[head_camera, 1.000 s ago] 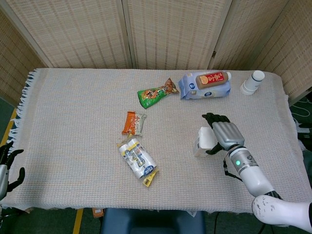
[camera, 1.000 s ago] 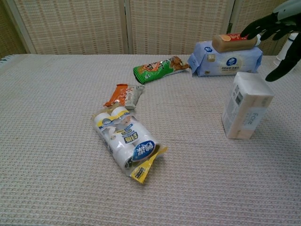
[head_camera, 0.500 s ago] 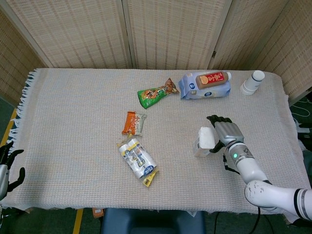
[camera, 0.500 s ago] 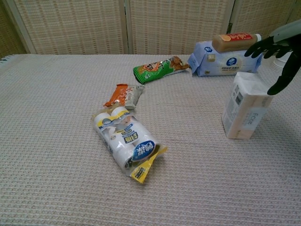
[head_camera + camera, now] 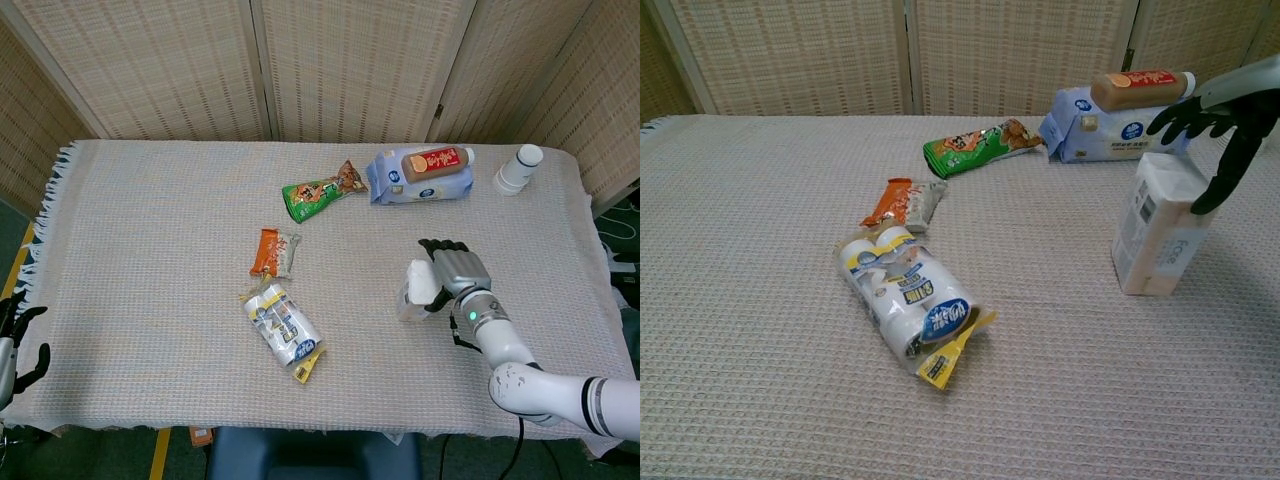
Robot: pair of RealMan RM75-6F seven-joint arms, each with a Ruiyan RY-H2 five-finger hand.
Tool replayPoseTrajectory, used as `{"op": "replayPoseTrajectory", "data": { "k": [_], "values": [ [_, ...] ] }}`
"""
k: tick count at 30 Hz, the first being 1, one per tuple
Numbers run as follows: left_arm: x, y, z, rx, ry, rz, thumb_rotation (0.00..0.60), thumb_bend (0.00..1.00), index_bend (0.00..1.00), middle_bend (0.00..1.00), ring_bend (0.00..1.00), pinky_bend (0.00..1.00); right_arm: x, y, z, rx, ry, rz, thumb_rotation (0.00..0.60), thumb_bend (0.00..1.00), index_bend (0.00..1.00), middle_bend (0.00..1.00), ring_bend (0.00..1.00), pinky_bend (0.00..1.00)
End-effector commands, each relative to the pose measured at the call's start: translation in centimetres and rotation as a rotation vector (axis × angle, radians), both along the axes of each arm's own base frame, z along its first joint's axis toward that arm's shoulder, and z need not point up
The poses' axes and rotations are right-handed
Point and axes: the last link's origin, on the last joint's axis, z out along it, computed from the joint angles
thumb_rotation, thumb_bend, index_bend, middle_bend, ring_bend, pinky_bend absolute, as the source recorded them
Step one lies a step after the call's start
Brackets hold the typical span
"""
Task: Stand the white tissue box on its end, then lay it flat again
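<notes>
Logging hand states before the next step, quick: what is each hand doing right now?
Left hand: open, holding nothing, at the table's left edge.
Right hand: fingers spread over the top of the upright white tissue box; whether it grips cannot be told.

Woven screen panels (image 5: 350, 65) behind; beige cloth-covered table (image 5: 150, 250), dark floor.

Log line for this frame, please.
tissue box: on end | right robot hand: open, over its top | left robot hand: idle at table edge
</notes>
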Motion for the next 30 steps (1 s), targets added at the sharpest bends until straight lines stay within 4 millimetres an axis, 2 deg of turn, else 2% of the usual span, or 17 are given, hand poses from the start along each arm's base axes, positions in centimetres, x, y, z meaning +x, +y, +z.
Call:
{"op": "replayPoseTrajectory", "data": {
  "k": [1,12,17,24,30],
  "values": [
    [-0.05,0.0,0.1,0.005,-0.002,0.001,0.6,0.49,0.24,0.0,0.0,0.12,-0.1,-0.13,-0.25,-0.012,-0.003,0.002,0.6,0.0,0.12,0.15,0.12,0.0],
    [-0.04,0.01,0.07,0.003,-0.003,-0.001,0.6,0.49,0.24,0.0,0.0,0.12,-0.04,-0.22,-0.4,-0.032,-0.012,0.014,0.6,0.0,0.21,0.24,0.18,0.0],
    [-0.07,0.0,0.13,0.005,-0.004,0.0,0.6,0.49,0.24,0.0,0.0,0.12,-0.06,-0.17,-0.35,-0.041,-0.016,0.022,0.6,0.0,0.31,0.28,0.2,0.0],
    [-0.09,0.0,0.12,0.004,-0.003,0.001,0.6,0.49,0.24,0.0,0.0,0.12,-0.23,-0.14,-0.39,-0.044,-0.011,0.025,0.6,0.0,0.37,0.32,0.22,0.0],
    [-0.07,0.01,0.09,0.003,-0.003,-0.002,0.6,0.49,0.24,0.0,0.0,0.12,0.04,-0.33,0.1,-0.095,-0.036,0.053,0.6,0.0,0.44,0.39,0.29,0.0]
  ]
}}
